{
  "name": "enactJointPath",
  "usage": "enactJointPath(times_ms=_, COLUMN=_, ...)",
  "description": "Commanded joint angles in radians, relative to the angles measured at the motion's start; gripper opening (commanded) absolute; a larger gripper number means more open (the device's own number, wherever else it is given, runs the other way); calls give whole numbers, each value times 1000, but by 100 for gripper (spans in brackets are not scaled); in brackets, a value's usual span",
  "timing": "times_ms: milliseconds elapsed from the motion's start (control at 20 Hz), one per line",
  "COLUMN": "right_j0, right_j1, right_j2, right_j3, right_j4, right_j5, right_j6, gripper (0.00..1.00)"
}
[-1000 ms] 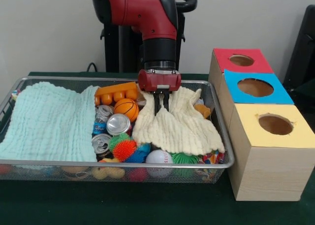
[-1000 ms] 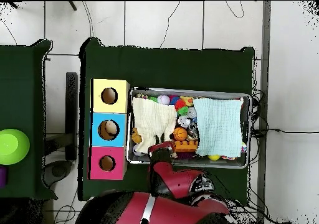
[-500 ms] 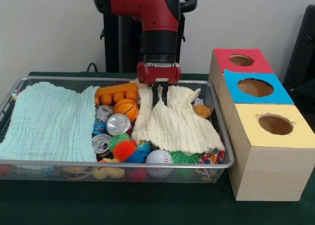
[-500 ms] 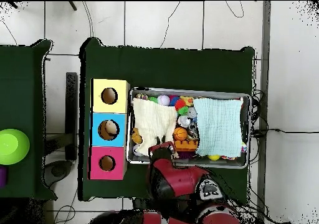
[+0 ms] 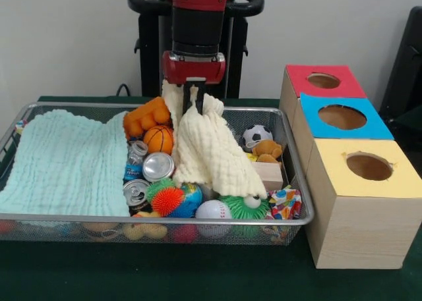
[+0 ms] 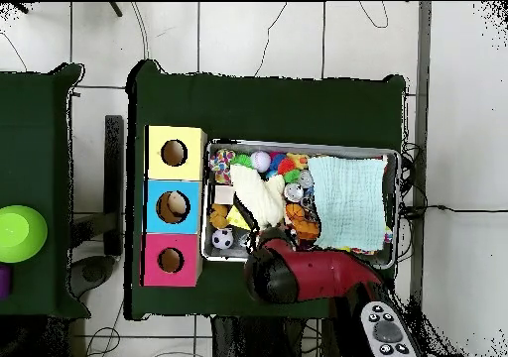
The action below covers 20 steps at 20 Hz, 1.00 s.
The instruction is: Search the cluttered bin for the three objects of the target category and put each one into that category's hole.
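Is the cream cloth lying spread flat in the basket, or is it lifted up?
Lifted. The gripper pinches the cream cloth at its top, so it hangs bunched in a cone; only its lower edge rests on the toys.

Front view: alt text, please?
The robot's hand lifts a cream cloth out of the wire basket, uncovering a small brown plush toy and a soccer ball. Three boxes with holes stand alongside.

Plush toy (image 5: 266,149) in bin (image 5: 298,182)
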Motion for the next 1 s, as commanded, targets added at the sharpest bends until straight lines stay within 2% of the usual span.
enactJointPath(times_ms=50, right_j0=-62, right_j1=-138, right_j2=157, right_j3=-57, right_j4=-41, right_j5=156, right_j6=-111, gripper=0)
enactJointPath(times_ms=500, right_j0=-105, right_j1=-182, right_j2=184, right_j3=-48, right_j4=-92, right_j5=203, right_j6=-139, gripper=0)
enactJointPath(times_ms=1000, right_j0=-206, right_j1=-267, right_j2=262, right_j3=25, right_j4=-120, right_j5=228, right_j6=-182, gripper=0)
